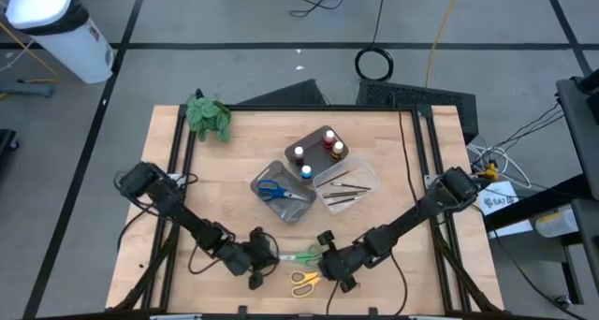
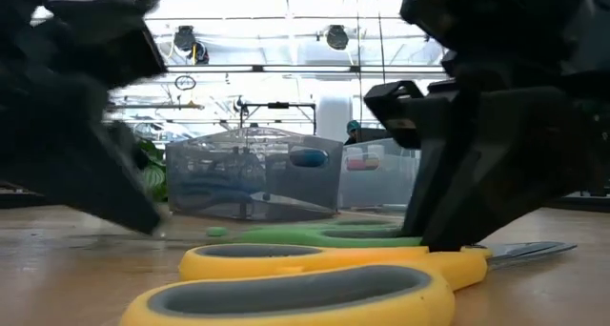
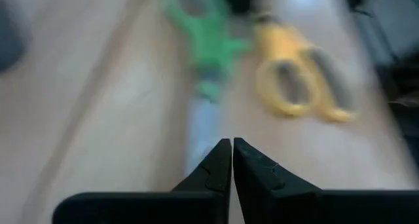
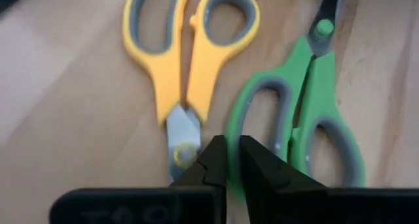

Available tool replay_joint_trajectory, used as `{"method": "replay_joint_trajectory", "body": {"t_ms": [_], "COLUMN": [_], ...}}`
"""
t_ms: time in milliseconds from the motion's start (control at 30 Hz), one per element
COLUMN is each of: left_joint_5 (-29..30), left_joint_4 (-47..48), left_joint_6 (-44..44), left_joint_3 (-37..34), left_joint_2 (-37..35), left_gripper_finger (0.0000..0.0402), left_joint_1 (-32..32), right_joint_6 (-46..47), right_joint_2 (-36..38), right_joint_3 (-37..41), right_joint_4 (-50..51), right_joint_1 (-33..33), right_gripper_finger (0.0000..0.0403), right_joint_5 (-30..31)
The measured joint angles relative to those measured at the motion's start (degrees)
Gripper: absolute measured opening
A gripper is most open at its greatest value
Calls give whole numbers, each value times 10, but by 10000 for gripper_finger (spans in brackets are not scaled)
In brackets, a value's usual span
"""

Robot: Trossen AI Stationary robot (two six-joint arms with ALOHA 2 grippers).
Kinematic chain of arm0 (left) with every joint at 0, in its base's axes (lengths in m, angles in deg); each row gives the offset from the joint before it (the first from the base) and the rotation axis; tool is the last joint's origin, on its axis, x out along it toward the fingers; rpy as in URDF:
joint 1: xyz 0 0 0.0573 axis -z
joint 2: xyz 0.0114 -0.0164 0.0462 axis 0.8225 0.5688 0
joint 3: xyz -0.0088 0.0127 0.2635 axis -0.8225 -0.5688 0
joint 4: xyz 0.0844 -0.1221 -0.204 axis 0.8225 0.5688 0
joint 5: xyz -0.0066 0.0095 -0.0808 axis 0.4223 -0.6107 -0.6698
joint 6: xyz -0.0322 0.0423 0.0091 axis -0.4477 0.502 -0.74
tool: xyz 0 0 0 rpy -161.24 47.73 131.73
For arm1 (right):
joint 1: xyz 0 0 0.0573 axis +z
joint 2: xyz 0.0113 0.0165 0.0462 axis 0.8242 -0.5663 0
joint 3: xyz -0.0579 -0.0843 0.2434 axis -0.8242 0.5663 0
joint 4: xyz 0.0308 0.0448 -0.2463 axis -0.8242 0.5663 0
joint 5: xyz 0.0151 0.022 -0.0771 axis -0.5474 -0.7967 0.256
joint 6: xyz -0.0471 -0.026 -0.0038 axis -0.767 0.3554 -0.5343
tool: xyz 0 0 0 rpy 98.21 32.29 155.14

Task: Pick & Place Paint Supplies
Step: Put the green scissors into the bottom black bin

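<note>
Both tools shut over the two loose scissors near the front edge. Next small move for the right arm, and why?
Probably keep the right tool shut on the green handle and lift the green scissors. Its fingers look shut on the rim of a green handle, beside the yellow scissors. The left tool is also shut, but empty, short of the green blades.

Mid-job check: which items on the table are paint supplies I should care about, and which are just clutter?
Job items: green scissors, yellow scissors, blue scissors, paint bottles, brushes, grey trays, clear tray.
Not job items: leafy plant.
</note>
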Motion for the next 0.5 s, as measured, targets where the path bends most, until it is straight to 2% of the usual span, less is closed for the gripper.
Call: {"method": "replay_joint_trajectory", "body": {"t_ms": [100, 500], "left_joint_5": [-2, 67], "left_joint_4": [-13, -26], "left_joint_6": [57, 261], "left_joint_3": [4, 6], "left_joint_2": [-52, -252], "left_gripper_finger": [25, 26], "left_joint_1": [5, 31], "right_joint_6": [-9, 22], "right_joint_2": [17, 92], "right_joint_3": [2, 0], "right_joint_4": [-3, -94], "right_joint_1": [5, -7], "right_gripper_finger": [12, 12], "right_joint_5": [5, 36]}}
